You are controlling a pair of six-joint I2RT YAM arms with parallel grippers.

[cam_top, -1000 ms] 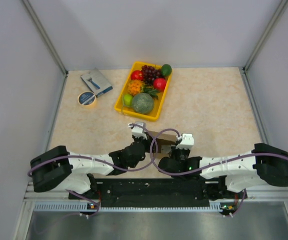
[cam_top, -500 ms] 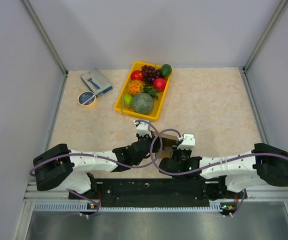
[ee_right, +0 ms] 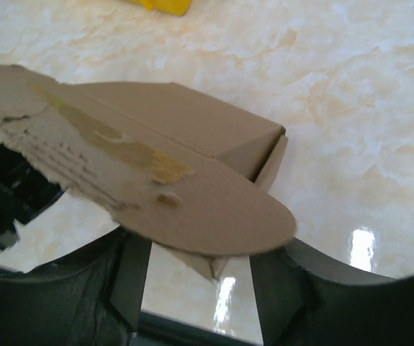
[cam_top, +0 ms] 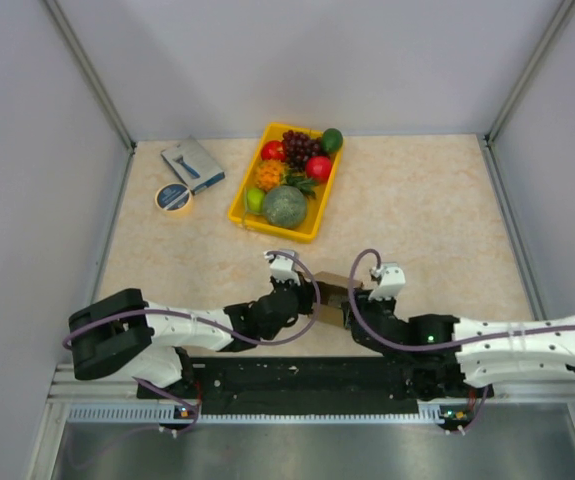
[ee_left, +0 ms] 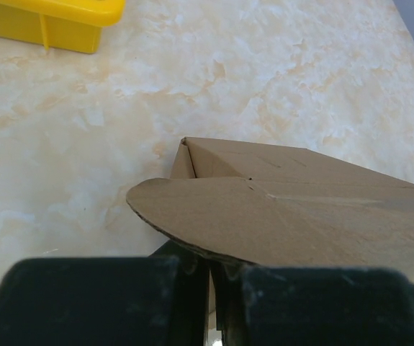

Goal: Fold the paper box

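Cardboard: brown corrugated paper box (cam_top: 332,292), lower centre, was braced for folding; left gripper (ee_left: 210,270) probably pinched its flap, right gripper (ee_right: 199,277) gaped wide.

Left hand (ee_left: 212,277) pinched, right hand (ee_right: 198,285) spread.

Pretty cramped between left gripper (cam_top: 308,296) and right gripper (cam_top: 350,306) with the paper box (cam_top: 332,286) wedged there, yellow tray (cam_top: 289,229) blocking ahead-left of the left one, loads of open table (cam_top: 437,200) off the right one's right.

White arms (cam_top: 182,325), black joints, purple cables (cam_top: 358,262)
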